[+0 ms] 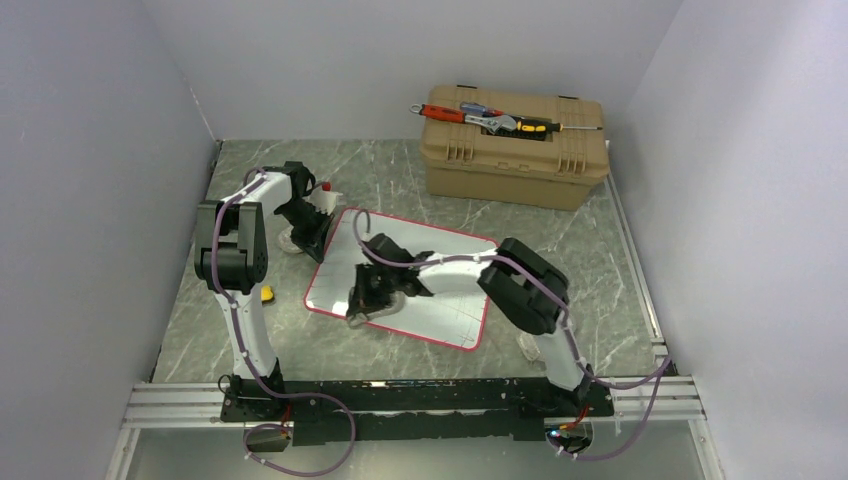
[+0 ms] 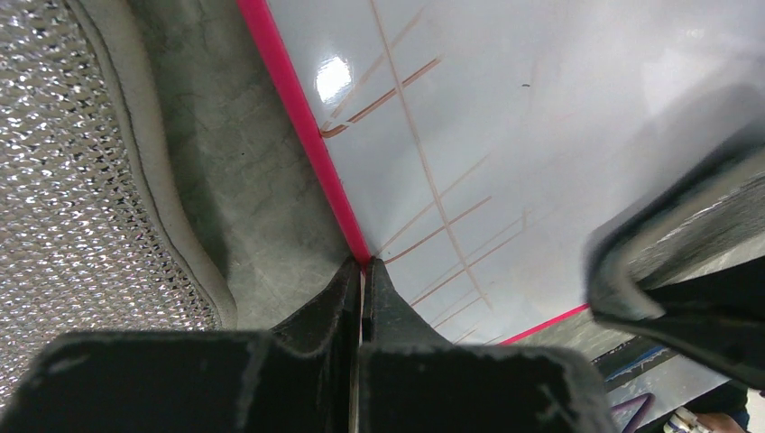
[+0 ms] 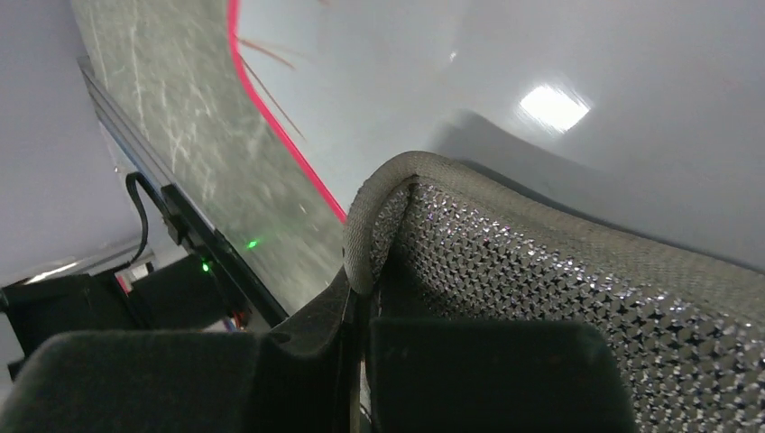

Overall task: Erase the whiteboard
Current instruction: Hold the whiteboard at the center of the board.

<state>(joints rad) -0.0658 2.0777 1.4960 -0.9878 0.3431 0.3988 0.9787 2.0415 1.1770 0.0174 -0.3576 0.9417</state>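
Right fingers point(image 3: 307, 361) pinch glittery mesh cloth point(image 3: 541, 298) on whiteboard point(image 3: 586, 54)

White arms point(image 1: 250, 335), black left pincer point(image 2: 364, 266), seemingly purple cables point(image 1: 625, 386)

The left arm point(image 1: 245, 330) rises from its base, folds at the elbow high up, then reaches forward and down. Its wrist is tipped so the left gripper point(image 2: 363, 268) points at the surface below, with both fingers pressed flat together. The right arm point(image 1: 525, 285) bends low and stretches across toward the left, its forearm nearly level and its wrist dropped. The right gripper point(image 3: 359, 284) is clamped tight on the edge of a glittery pad point(image 3: 559, 298).
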